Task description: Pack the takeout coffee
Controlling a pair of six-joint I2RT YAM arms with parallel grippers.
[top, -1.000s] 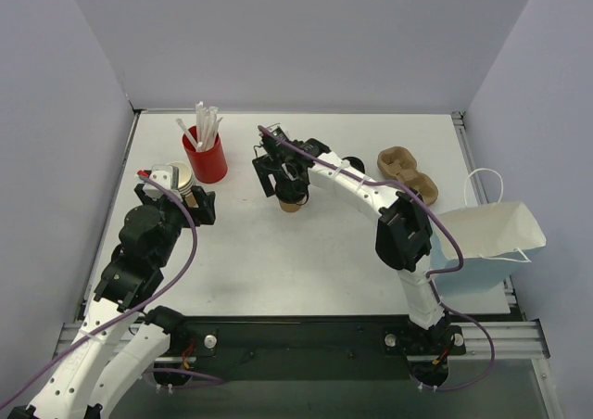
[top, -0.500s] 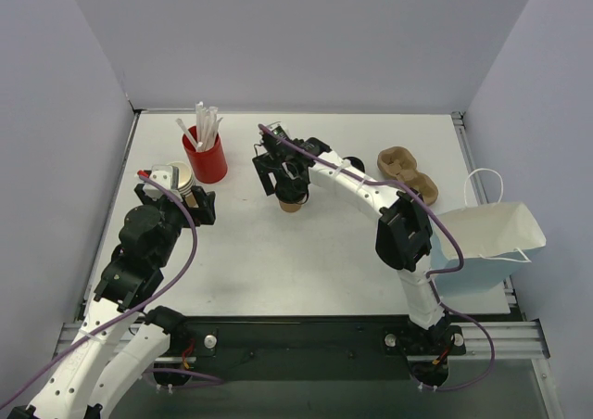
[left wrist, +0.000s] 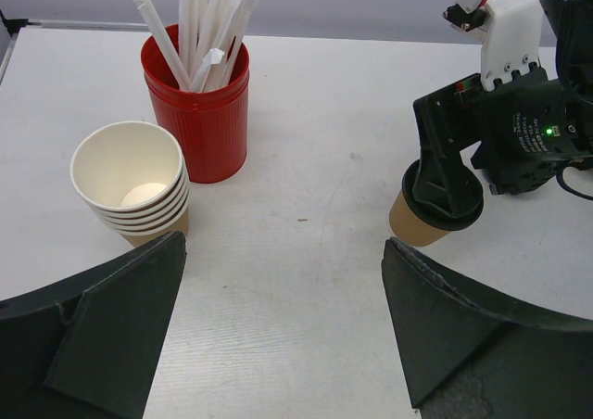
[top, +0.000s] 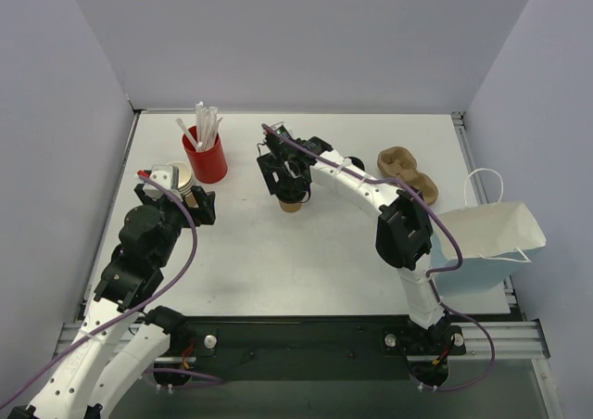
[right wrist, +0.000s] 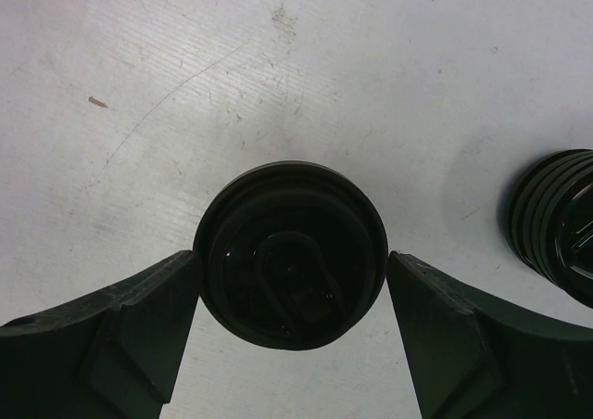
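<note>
Nudged slightly rightward, our right gripper (right wrist: 292, 261) straddles the tan-brown paper coffee cup with round black plastic lid (left wrist: 414, 224), upright on the white table (top: 278, 252), jaws wide at its rim, grip undecidable; we should close level, gently; left gripper (left wrist: 283, 243) gapes empty.

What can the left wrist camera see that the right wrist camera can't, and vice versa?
Only the left wrist view shows the red holder of straws and the stack of cream cups. Only the right wrist view shows the pile of loose black lids. Both show the lidded takeout coffee standing on the white table.
</note>
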